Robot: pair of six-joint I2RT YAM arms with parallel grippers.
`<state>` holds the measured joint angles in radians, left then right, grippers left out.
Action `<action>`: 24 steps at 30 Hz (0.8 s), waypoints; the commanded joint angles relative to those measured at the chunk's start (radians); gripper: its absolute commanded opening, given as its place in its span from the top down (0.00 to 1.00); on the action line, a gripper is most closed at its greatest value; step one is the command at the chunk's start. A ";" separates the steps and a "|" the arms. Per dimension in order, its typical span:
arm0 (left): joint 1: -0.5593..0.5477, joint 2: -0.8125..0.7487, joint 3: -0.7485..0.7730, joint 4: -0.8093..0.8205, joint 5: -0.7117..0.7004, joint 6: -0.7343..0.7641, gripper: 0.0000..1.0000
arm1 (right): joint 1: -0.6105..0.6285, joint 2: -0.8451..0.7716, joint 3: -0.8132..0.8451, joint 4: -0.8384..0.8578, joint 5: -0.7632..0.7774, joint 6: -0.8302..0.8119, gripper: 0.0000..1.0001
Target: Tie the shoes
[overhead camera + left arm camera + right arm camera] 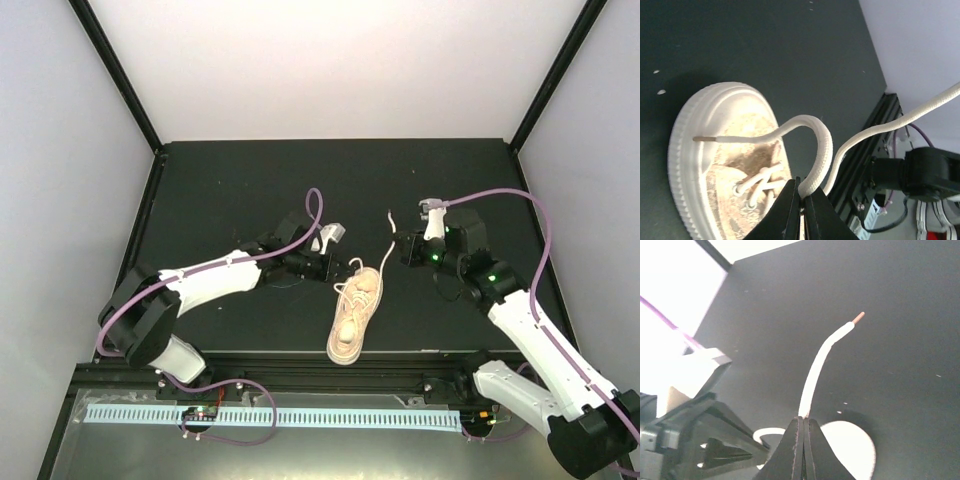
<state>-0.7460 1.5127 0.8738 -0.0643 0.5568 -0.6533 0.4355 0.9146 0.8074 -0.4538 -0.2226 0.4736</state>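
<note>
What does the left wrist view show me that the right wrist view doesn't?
Only the left wrist view: the left gripper shut on a looped lace whose tip reaches over the toe. Only the right wrist view: the right gripper shut on a lace end that stands up, its pinkish tip free. Both: the dark table, the toe of the shoe and a gripper pinching a lace.

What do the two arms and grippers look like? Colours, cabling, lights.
The left arm and right arm have white link shells and black joints. A purple cable loops along each. Green lights glow near the right wrist. The left gripper and right gripper have black fingers tapering to thin tips.
</note>
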 commanded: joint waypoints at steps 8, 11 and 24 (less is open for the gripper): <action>-0.015 0.019 0.111 -0.059 0.177 0.197 0.95 | 0.002 0.048 0.102 0.168 -0.228 0.022 0.98; -0.022 0.026 0.129 -0.060 0.195 0.211 0.93 | 0.003 0.062 0.107 0.181 -0.245 0.017 0.98; -0.044 0.087 0.175 -0.037 0.245 0.221 0.89 | 0.005 0.080 0.099 0.179 -0.258 0.003 0.98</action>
<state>-0.7761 1.5791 1.0000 -0.1081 0.7597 -0.4549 0.4370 0.9890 0.8913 -0.3122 -0.4583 0.4911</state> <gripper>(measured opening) 0.103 0.026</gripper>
